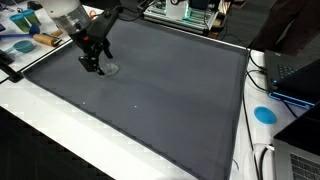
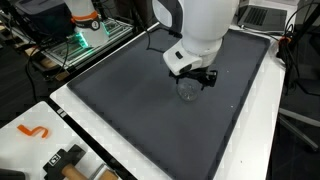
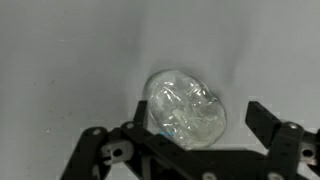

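A small clear plastic piece [image 3: 183, 108], crumpled and glassy, lies on the dark grey mat [image 3: 60, 50]. My gripper [image 3: 195, 118] hangs just over it with the jaws wide apart, the left finger beside the piece and the right fingertip [image 3: 262, 117] well clear of it. Nothing is gripped. In both exterior views the gripper [image 1: 95, 62] [image 2: 190, 80] hovers low over the same clear piece [image 1: 108, 68] [image 2: 188, 90] on the mat.
The mat [image 1: 150, 90] covers most of a white table. A blue disc [image 1: 264, 114] and a laptop [image 1: 300, 75] sit beyond one edge. Cluttered items [image 1: 25, 35] lie at a corner. An orange hook [image 2: 35, 131] and tools [image 2: 65, 160] lie on the white table edge.
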### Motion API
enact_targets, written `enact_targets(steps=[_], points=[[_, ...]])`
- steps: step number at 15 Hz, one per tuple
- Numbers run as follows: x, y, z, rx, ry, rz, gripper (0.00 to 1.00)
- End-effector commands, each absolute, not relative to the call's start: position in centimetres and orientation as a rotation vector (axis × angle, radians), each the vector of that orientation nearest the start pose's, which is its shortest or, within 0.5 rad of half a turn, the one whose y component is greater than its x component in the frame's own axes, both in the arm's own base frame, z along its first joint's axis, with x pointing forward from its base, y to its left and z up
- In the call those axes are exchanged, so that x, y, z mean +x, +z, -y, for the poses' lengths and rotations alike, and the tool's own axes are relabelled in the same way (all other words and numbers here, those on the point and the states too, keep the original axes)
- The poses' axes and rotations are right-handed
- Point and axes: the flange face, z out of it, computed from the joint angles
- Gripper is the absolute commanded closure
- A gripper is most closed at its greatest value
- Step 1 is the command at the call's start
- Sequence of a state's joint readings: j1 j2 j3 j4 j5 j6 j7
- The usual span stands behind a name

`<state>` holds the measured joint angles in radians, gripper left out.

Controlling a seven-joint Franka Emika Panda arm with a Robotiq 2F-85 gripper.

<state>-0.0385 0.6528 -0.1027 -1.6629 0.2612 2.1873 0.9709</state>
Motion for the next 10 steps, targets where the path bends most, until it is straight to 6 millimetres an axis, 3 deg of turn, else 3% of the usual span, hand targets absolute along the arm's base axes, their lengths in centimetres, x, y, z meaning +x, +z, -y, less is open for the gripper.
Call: enact_targets(steps=[1, 3, 5, 10], points=[[65.55, 21.35, 8.14, -2.368, 0.206, -1.911, 0.0], [65.39, 21.16, 8.22, -2.34, 0.188, -1.944, 0.0], [65.26, 21.05, 8.22, -2.324, 0.178, -1.965, 0.26], [65.1, 20.9, 8.32, -2.302, 0.181, -2.0, 0.65]])
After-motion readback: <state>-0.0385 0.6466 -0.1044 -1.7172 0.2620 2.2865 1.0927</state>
